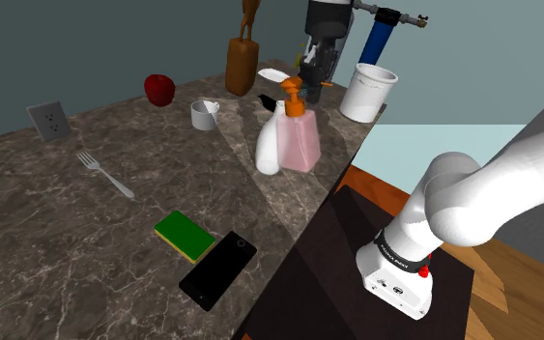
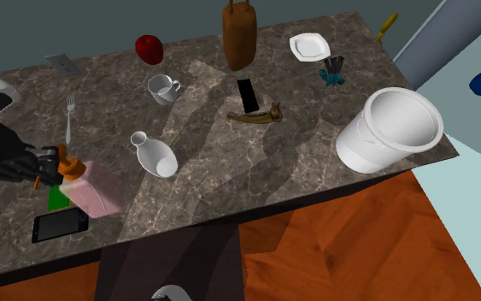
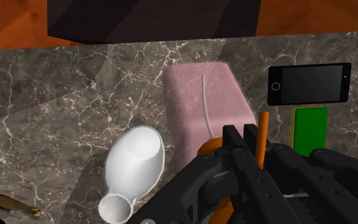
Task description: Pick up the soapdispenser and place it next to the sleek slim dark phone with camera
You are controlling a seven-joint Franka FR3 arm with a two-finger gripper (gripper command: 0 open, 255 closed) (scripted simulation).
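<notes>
A pink soap dispenser with an orange pump hangs from my gripper, which is shut on the pump neck. In the second exterior view the dispenser seems lifted off the marble counter, and it overlaps the green sponge. In the wrist view the black fingers clasp the orange pump above the pink body. The slim dark phone lies flat near the counter's front edge, beside the sponge and close to the dispenser. Beyond the fingers in the wrist view lies the phone.
A white vase stands close beside the dispenser. On the counter are a mug, a fork, a red apple, a white bucket, a brown wooden piece, and a second dark slab.
</notes>
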